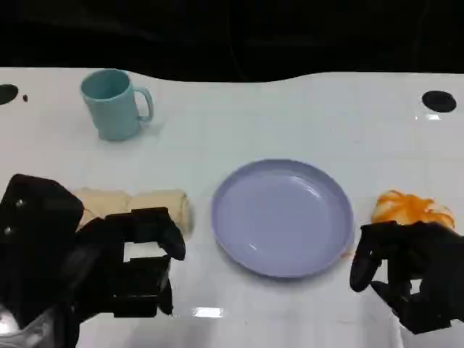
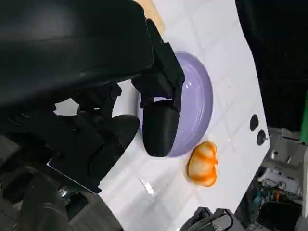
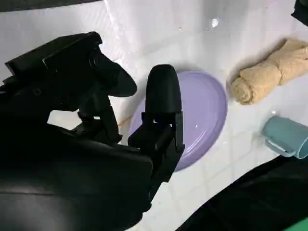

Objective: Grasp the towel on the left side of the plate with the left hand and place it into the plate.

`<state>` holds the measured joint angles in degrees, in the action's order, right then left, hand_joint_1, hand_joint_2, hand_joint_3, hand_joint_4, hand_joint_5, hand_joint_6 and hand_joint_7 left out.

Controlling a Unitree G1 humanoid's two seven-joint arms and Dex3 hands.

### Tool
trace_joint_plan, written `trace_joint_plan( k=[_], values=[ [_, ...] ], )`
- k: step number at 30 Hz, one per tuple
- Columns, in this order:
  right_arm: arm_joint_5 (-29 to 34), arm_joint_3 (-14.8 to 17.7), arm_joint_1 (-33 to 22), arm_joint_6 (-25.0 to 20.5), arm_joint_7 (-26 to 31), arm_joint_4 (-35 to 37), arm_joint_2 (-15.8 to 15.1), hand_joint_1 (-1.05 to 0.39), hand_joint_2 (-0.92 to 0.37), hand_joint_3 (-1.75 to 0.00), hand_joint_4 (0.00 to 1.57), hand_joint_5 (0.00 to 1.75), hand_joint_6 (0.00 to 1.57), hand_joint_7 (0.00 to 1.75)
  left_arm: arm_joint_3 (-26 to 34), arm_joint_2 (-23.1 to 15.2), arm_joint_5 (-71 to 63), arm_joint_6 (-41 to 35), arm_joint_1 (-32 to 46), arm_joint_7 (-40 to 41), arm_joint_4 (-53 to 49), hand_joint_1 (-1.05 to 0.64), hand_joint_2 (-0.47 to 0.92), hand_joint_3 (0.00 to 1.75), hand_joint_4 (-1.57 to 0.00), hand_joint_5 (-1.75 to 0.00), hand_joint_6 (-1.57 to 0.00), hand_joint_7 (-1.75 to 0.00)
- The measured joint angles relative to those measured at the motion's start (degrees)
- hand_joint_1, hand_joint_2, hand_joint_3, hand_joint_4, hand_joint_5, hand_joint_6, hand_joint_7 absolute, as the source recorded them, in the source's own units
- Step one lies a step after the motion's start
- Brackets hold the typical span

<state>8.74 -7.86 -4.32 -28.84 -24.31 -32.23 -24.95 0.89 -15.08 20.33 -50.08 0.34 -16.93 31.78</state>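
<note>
Left hand [image 1: 134, 264] hovers low over the near edge of the white desk [image 1: 290, 116], fingers spread apart and holding nothing, just in front of the towel. Right hand [image 1: 409, 272] sits at the near right, its fingers loosely apart around nothing, close beside an orange crumpled thing [image 1: 412, 208]. Between the two hands lies the lavender plate [image 1: 283, 217], bare inside. Left of the plate, just beside its rim but apart from it, lies the beige rolled towel [image 1: 138, 206], partly hidden behind the left hand. Farther back on the left stands a pale blue mug [image 1: 112, 104], upright, handle turned toward the plate.
</note>
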Motion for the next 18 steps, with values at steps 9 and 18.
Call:
trace_joint_plan(
  k=[9,18],
  values=[
    [0.0,0.0,0.1,0.3,0.0,0.2,0.0,0.01,-0.58,-1.07,0.71,1.74,0.69,1.42,0.0,0.0,0.0,0.0,0.0,0.0,-0.3,-0.04,0.48,1.36,-0.85,-1.75,-0.76,-1.62],
    [0.0,0.0,0.2,0.3,0.0,0.2,0.0,0.0,-0.58,-1.07,0.71,1.74,0.69,1.42,0.0,-0.3,0.0,0.0,0.0,0.0,-0.4,-0.04,0.49,1.36,-0.84,-1.75,-0.75,-1.62]
  ],
)
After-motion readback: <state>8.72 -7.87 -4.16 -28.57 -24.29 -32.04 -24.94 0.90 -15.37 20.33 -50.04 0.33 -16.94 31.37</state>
